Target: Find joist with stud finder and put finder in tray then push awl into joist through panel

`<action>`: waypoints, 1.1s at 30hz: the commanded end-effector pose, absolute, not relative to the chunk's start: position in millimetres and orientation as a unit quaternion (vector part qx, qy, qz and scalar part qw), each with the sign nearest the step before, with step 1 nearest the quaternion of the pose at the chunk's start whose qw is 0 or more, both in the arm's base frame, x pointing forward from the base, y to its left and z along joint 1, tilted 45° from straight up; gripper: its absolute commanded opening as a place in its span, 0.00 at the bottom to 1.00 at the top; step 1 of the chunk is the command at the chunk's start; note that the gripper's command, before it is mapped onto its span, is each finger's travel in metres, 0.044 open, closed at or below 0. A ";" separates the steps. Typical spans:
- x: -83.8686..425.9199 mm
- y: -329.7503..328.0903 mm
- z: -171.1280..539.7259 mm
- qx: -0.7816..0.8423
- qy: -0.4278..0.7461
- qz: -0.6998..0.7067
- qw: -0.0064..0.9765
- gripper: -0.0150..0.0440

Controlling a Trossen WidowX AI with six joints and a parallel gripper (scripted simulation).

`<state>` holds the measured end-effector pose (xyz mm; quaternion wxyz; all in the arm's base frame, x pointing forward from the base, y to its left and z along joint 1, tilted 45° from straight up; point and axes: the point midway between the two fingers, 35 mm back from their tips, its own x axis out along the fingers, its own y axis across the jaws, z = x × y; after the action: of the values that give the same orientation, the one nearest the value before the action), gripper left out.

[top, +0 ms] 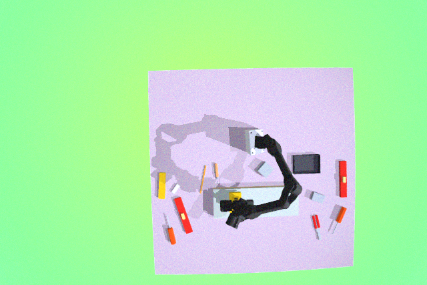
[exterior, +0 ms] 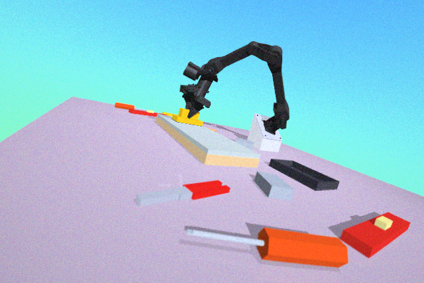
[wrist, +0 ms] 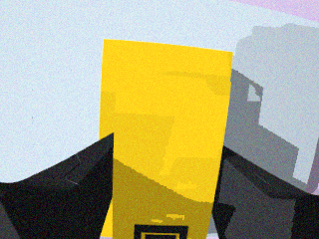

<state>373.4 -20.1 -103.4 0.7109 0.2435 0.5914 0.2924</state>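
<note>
From out here I'd call this a workshop-style bench: a pale surface [top: 255, 99] [exterior: 103, 177] carries orange-handled screwdrivers [top: 341, 215] [exterior: 303, 247], red-handled pliers [top: 315, 221] [exterior: 207, 189] and red spirit levels [top: 342, 185] [exterior: 371, 238]; whatever room surrounds it, I can't tell.

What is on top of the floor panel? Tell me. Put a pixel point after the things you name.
The yellow stud finder [top: 235, 194] [exterior: 187, 121] [wrist: 166, 100], held in the fingers. The arm hides part of the panel [top: 269, 195] [exterior: 218, 142] [wrist: 50, 90] from above; beneath it, nothing shows.

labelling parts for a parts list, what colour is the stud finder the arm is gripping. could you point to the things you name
The stud finder [top: 235, 194] [exterior: 187, 119] [wrist: 164, 100] is plain yellow, clearest in the wrist view.
</note>
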 end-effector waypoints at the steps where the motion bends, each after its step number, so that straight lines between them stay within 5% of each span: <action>1: 372.6 -8.4 -93.4 0.245 0.590 0.296 0.710 0.25; 33: 361.7 52.3 -34.5 0.247 0.590 0.297 0.709 0.25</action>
<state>362.8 42.5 -42.9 0.7095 0.2460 0.5920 0.2927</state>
